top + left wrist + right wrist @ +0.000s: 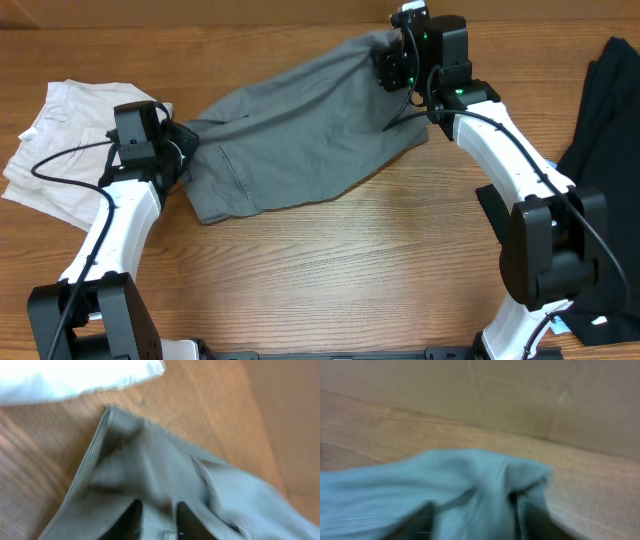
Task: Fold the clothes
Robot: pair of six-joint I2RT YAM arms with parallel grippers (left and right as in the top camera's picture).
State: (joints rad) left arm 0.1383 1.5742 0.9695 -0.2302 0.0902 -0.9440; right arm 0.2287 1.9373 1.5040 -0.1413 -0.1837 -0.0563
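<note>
Fingers of my left gripper (159, 522) open at the hemmed left edge of the grey garment (300, 130). My right gripper (470, 515), blurred, opens at its far-right corner. The cloth lies rumpled between them across the wooden table (350, 260). An off-white garment (55, 150) lies at left, a black garment (610, 110) at right.

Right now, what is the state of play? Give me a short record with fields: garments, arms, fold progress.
grey garment: spread across the middle of the table, rumpled
left fingers: opening at its left edge
right fingers: opening at its far right corner, raised off the table
white garment: far left
black garment: right edge
fold progress: no fold made yet
wrist views: blurred
</note>
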